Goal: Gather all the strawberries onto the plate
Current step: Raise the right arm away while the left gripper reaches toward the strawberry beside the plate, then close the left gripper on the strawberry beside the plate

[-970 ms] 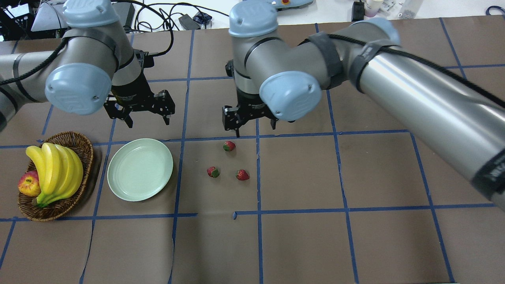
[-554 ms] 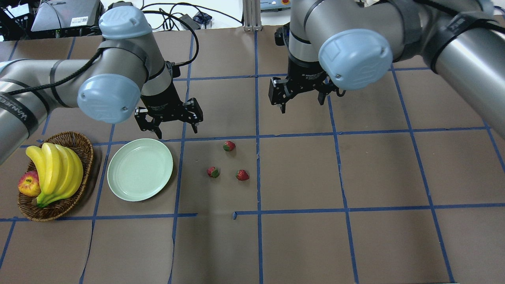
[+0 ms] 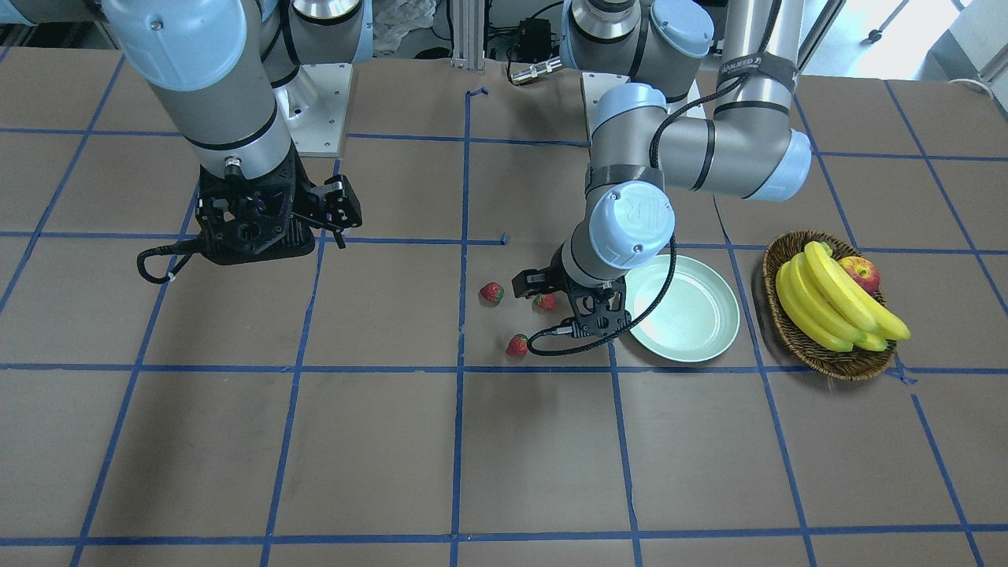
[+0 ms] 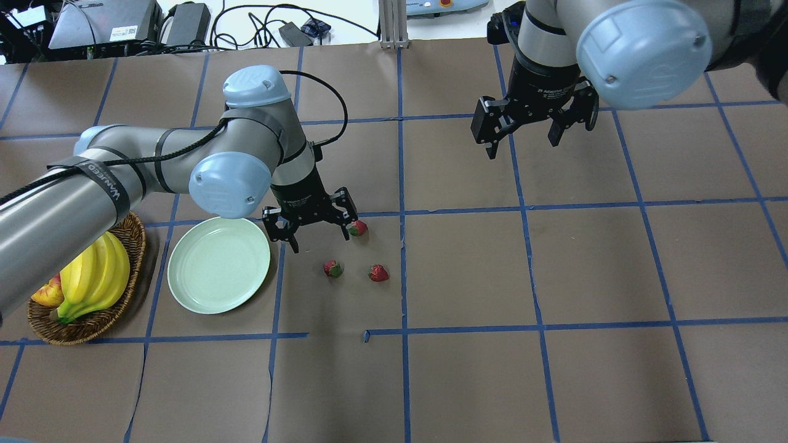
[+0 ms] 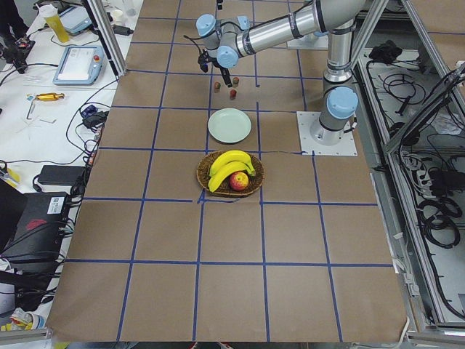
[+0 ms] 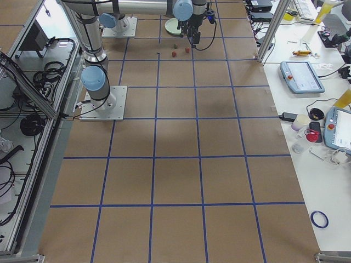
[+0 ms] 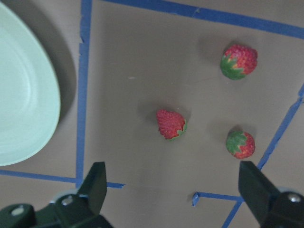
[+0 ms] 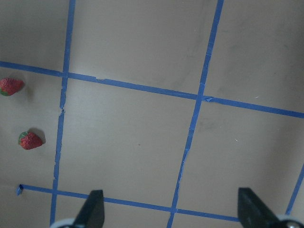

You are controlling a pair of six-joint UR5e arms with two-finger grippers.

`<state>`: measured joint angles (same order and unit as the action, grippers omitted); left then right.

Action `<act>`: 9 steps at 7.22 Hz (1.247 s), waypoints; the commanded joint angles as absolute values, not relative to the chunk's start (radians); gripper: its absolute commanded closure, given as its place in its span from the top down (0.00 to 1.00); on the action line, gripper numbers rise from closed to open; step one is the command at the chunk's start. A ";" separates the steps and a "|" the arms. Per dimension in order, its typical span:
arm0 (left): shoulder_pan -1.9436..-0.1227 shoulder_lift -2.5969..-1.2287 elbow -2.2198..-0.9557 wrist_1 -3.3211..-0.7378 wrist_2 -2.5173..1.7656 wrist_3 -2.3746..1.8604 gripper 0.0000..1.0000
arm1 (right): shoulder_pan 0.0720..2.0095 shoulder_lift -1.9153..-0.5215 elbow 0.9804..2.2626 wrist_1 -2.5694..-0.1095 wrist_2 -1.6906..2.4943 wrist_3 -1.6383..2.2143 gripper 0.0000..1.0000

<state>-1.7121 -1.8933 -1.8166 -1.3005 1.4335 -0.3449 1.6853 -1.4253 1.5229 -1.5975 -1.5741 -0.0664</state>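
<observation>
Three strawberries lie on the brown table right of the plate [image 4: 218, 264]: a far strawberry [image 4: 358, 227], a near-left strawberry [image 4: 333, 268] and a near-right strawberry [image 4: 378, 272]. My left gripper [image 4: 319, 239] hangs open just above them, between the plate's rim and the far berry, holding nothing. In the left wrist view one strawberry [image 7: 171, 124] lies ahead between the open fingers [image 7: 95, 183], with the plate [image 7: 23, 104] at the left edge. My right gripper [image 4: 523, 140] is open and empty, far off at the back right. The right wrist view catches two strawberries [image 8: 31, 140] at its left edge.
A wicker basket [image 4: 132, 246] with bananas [image 4: 95, 277] and an apple [image 4: 44, 295] stands left of the plate, partly under my left arm. Blue tape lines grid the table. Cables and devices lie beyond the far edge.
My left arm has swung right and down from behind the plate to the strawberries. My right arm has pulled away to the back right. Both grippers stay open; no berry moved.
</observation>
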 commanded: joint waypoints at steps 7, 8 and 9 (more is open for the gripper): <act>-1.713 -2.025 -1.833 -1.281 1.427 -0.333 0.00 | 1.684 -1.427 1.540 -1.592 -1.572 -0.067 1.00; -1.713 -2.023 -1.829 -1.284 1.434 -0.333 0.00 | 1.686 -1.427 1.540 -1.591 -1.572 -0.067 1.00; -1.713 -2.011 -1.827 -1.285 1.460 -0.328 0.00 | 1.686 -1.427 1.542 -1.591 -1.574 -0.066 1.00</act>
<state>-1.7134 -2.0196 -1.8296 -1.2831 1.4387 -0.3326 1.6853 -1.4266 1.5405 -1.5912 -1.5726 -0.0672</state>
